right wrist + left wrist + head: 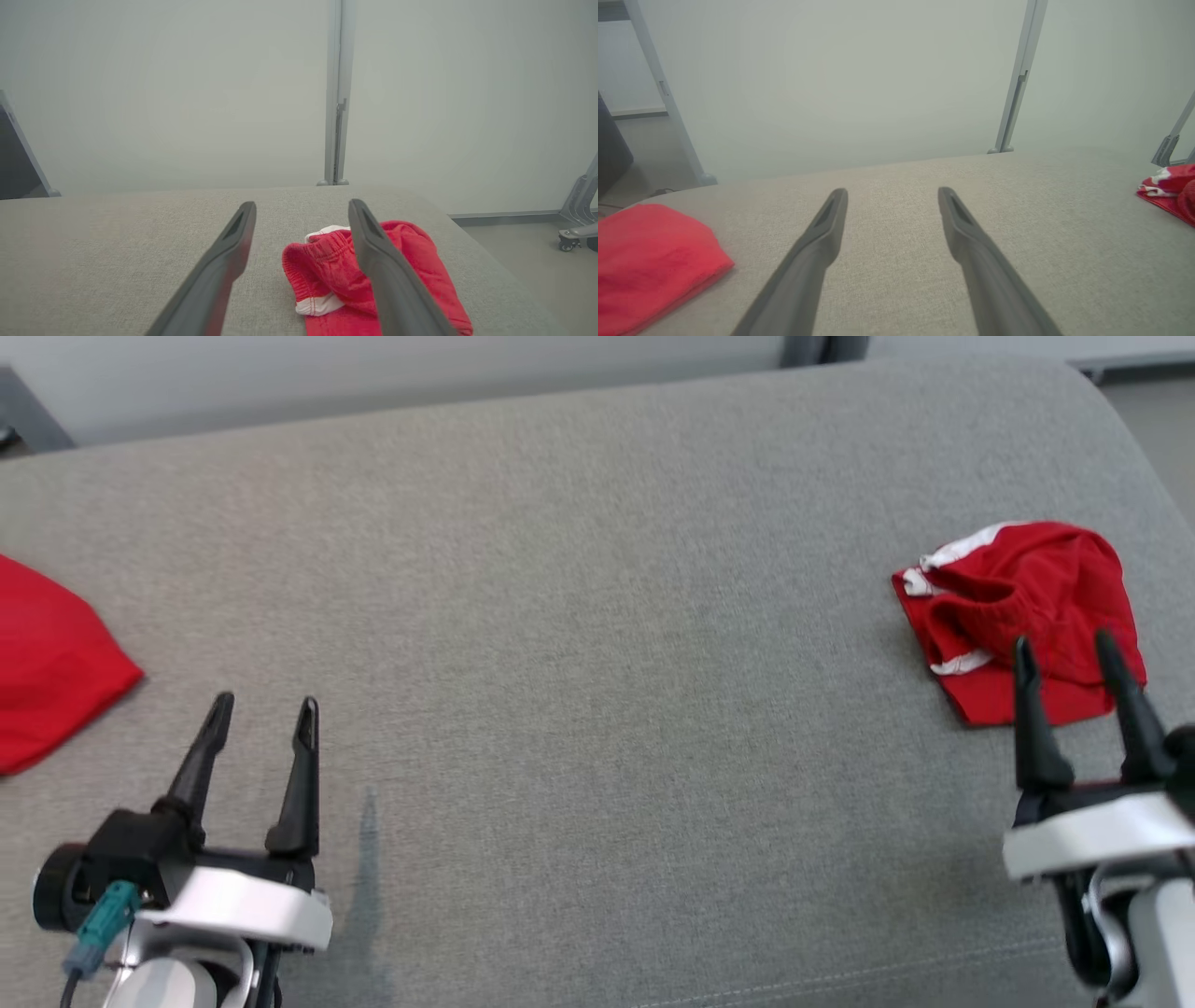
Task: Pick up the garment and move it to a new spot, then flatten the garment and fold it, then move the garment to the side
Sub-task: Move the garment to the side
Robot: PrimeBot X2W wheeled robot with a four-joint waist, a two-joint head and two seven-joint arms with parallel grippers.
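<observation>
Grey fabric covers the broad cushion (597,616) where red shorts (1027,574) with white trim lie crumpled at the far right, close to the cushion's right edge. The right pincer (1063,639) stands released, its two dark fingers spread and empty, with its tips over the near edge of the shorts. Whether they touch the cloth cannot be told. In the right wrist view the shorts (327,261) sit between and behind the fingers of that pincer (302,204). At the near left, the left pincer (267,700) is likewise released and holds nothing over bare fabric. A smooth red cloth (47,663) lies flat at the left edge, well apart from the shorts.
</observation>
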